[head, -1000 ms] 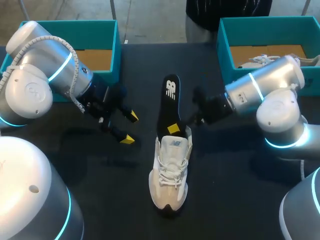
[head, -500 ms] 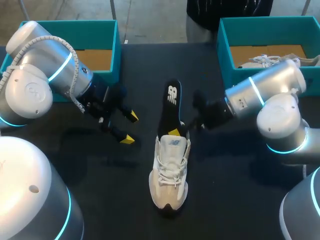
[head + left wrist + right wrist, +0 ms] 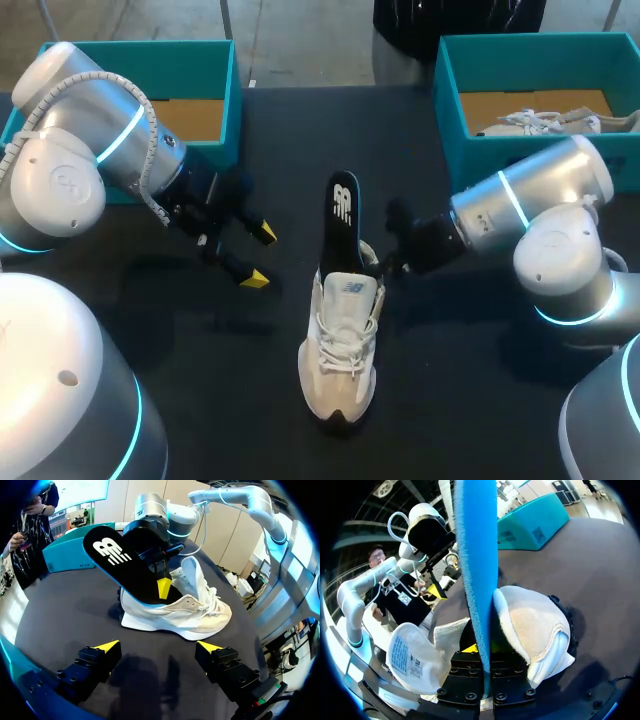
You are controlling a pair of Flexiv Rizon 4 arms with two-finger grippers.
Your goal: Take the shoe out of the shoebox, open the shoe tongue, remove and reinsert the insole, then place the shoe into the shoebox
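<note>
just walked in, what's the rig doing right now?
The right claw is shut on the black insole. The insole's lower end sits in the opening of the white shoe and the rest sticks up and out over the heel. The shoe stands on the table, outside both boxes. The left claw is open and empty, off to the shoe's side and touching nothing. The right shoebox holds a second shoe.
</note>
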